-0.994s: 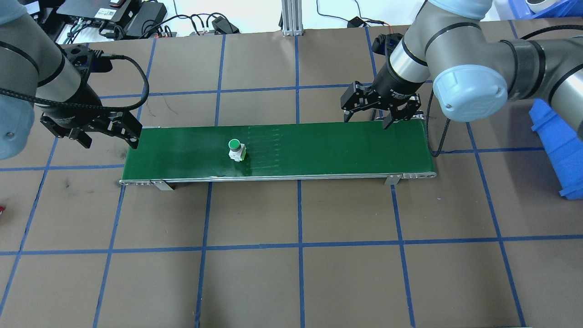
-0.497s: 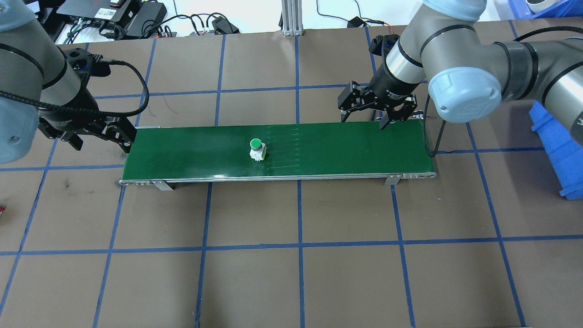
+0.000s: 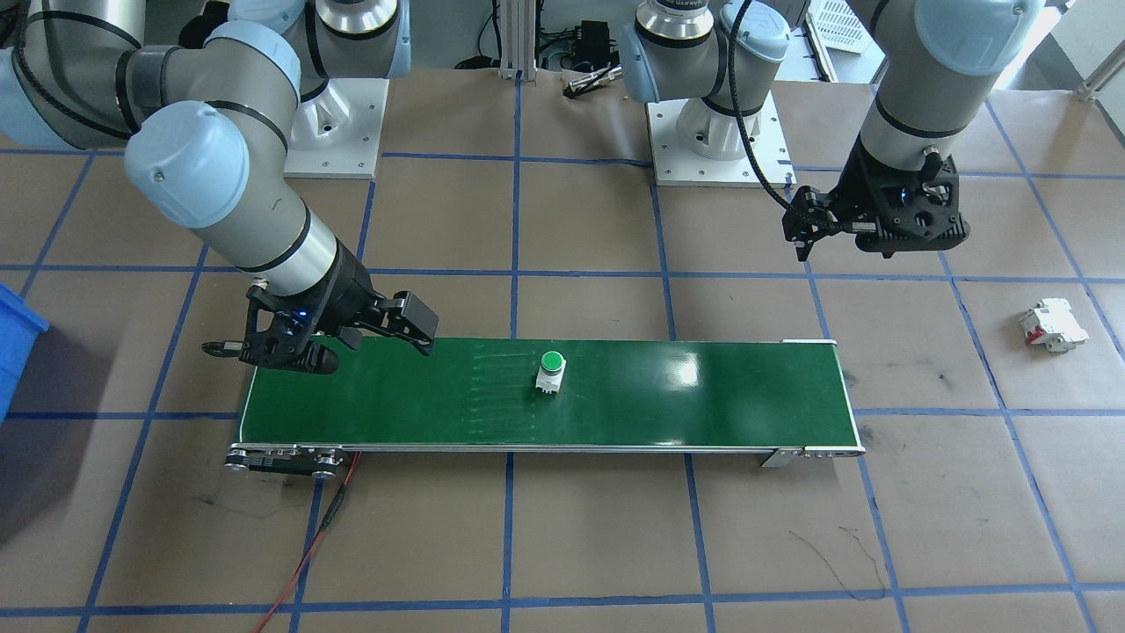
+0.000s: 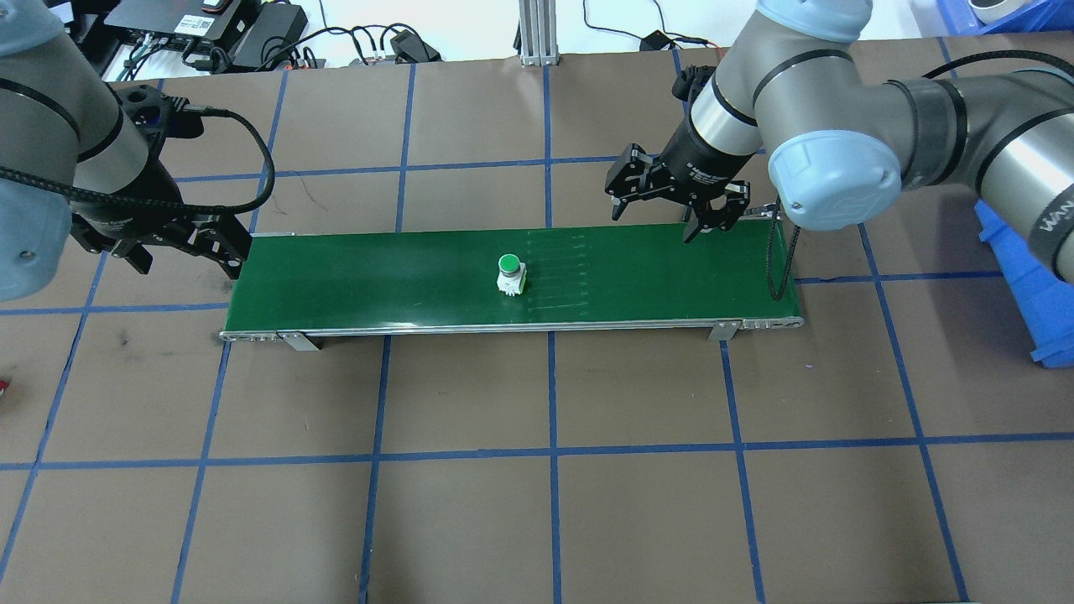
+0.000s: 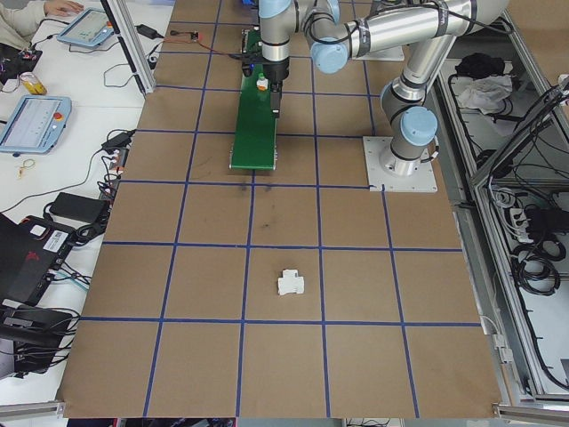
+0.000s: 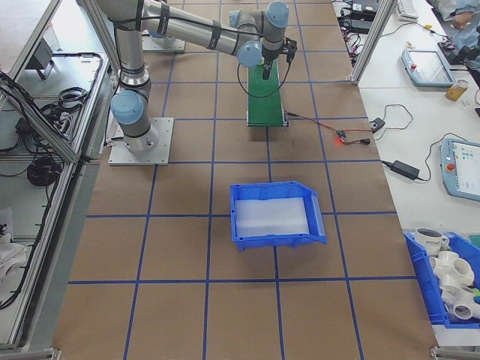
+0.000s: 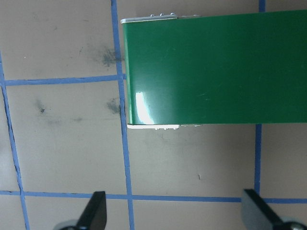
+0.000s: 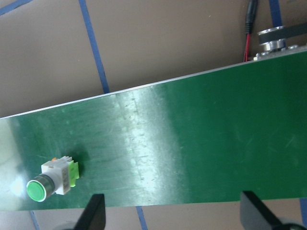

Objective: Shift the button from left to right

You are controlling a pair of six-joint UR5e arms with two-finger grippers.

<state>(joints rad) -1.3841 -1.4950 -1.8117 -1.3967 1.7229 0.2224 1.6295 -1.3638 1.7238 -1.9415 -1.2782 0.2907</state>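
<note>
Jaws spread wide and empty, the right gripper point(image 4: 664, 211) hangs over the far edge of the green belt point(image 4: 638, 277) near its right end. Midway along the belt the button point(image 4: 509, 273) stands upright, green cap up. Off the belt's left end, the left gripper point(image 4: 180, 253) hovers above the brown surface point(image 4: 537, 503), jaws likewise wide and empty.

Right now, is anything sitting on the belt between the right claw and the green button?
Nothing visible. The button stands alone mid-belt, and the green conveyor belt between it and the open right claw is bare in both the overhead and right wrist views.
</note>
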